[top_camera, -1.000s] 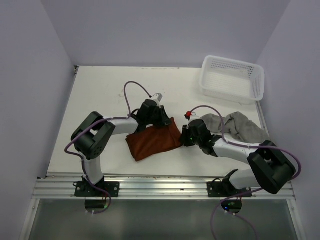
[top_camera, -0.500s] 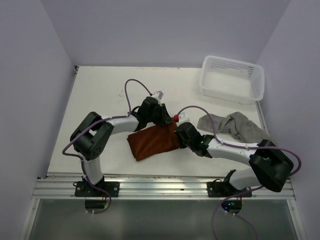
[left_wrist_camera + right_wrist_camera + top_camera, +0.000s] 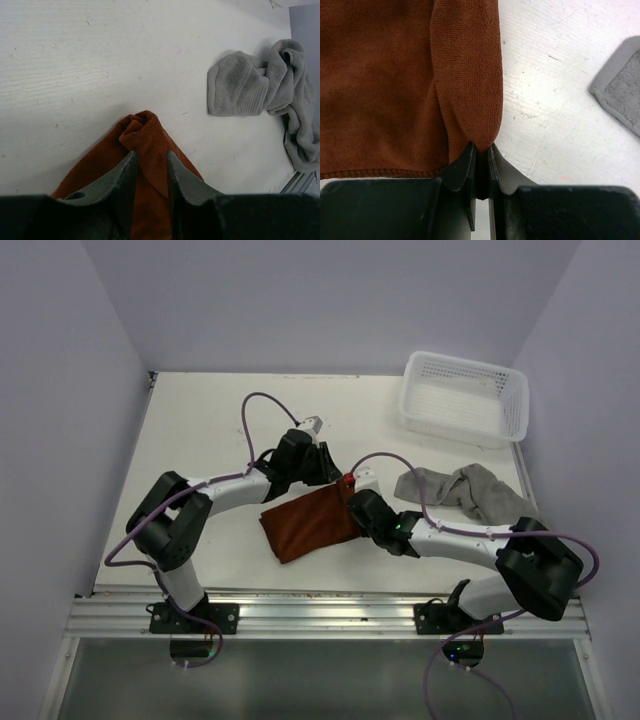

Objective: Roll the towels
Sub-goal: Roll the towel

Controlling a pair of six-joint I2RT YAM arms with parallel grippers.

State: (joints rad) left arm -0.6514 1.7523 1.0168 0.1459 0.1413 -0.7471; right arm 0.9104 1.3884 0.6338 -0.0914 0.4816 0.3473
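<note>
Clamping the rust-brown towel [image 3: 305,525], right jaws, plain only from wrists.

Robot lab, white table [image 3: 200,430], mounting rail [image 3: 320,608]

The right gripper [image 3: 353,502] pinches the right edge of the rust-brown towel [image 3: 305,525], which curls over in a fold there. The left arm [image 3: 175,525] has swung its elbow outward.
</note>
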